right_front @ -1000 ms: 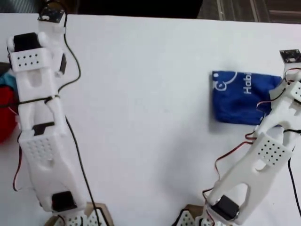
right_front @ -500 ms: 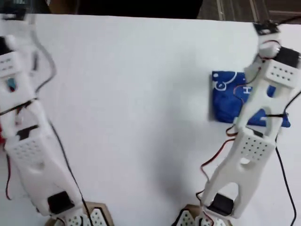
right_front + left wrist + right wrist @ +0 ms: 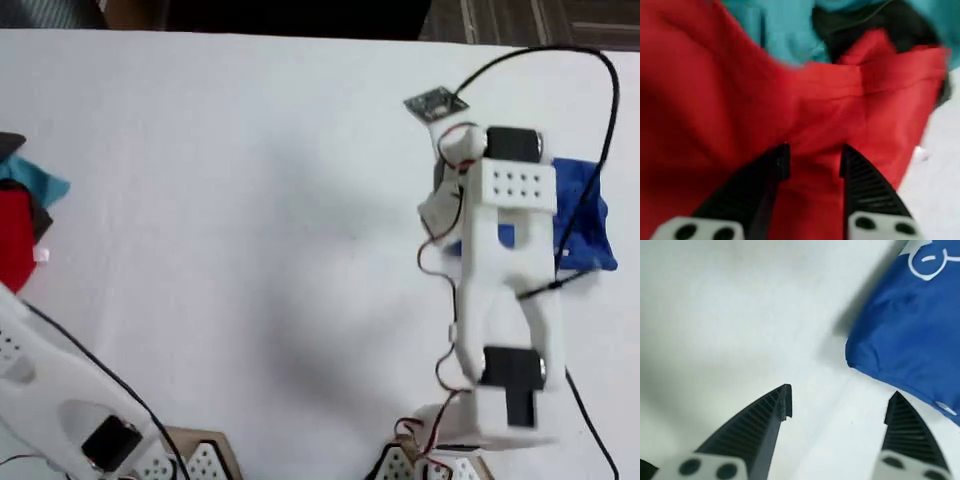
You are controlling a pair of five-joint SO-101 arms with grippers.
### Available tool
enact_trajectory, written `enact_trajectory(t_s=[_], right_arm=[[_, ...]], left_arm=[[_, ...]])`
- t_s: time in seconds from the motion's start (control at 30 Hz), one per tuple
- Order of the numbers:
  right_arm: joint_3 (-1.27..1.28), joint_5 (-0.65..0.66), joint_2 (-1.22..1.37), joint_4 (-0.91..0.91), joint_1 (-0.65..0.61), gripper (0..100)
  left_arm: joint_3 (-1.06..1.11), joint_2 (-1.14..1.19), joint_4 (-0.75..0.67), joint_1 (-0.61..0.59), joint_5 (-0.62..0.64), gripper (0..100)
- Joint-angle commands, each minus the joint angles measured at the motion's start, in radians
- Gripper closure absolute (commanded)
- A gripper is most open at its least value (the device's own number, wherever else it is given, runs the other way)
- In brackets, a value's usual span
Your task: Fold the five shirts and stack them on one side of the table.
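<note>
My right gripper (image 3: 837, 405) hangs spread wide above the table (image 3: 715, 305), just beside the folded blue shirt (image 3: 910, 335), which lies near the table's right edge. My left gripper (image 3: 812, 162), fingers slightly apart, is over the red shirt (image 3: 715, 100) at the table's left edge. A teal shirt (image 3: 780, 30) and a black garment (image 3: 855, 25) are bunched against the red one.

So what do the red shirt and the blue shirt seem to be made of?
The red shirt looks like soft matte cloth, probably cotton knit: it creases and drapes loosely. The blue shirt looks similar, matte, with a rounded fold and white print.
</note>
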Motion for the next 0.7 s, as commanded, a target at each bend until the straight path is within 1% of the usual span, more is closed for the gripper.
enact_trajectory(t_s=[0.0,0.07,0.1,0.13,0.2,0.27,0.3,0.37,0.5,0.6,0.67], right_arm=[[0.048,0.002,-0.119,0.005,0.016,69.7],[0.066,0.002,-0.142,0.005,0.036,69.7],[0.072,0.002,-0.151,0.005,0.045,69.7],[0.08,0.002,-0.157,0.005,0.053,69.7],[0.097,0.002,-0.162,0.005,0.065,69.7],[0.12,0.002,-0.156,0.005,0.064,69.7],[0.133,0.002,-0.148,0.005,0.061,69.7],[0.158,-0.005,-0.133,0.004,0.058,69.7],[0.189,-0.005,-0.105,0.004,0.065,69.7],[0.198,-0.006,-0.09,0.004,0.065,69.7],[0.199,-0.006,-0.084,0.004,0.065,69.7]], left_arm=[[-0.007,0.017,-0.021,-0.031,-0.04,81],[-0.002,0.049,-0.023,-0.026,-0.084,81],[-0.005,0.063,-0.018,-0.023,-0.097,83],[-0.005,0.071,-0.014,-0.015,-0.097,87],[-0.018,0.074,0.028,0.014,-0.063,98],[-0.067,0.075,0.114,0.06,0.008,96],[-0.099,0.075,0.158,0.092,0.046,97],[-0.183,0.075,0.233,0.173,0.117,97],[-0.278,0.034,0.241,0.354,0.224,97],[-0.26,-0.046,0.241,0.532,0.241,97],[-0.209,-0.109,0.241,0.666,0.241,97]])
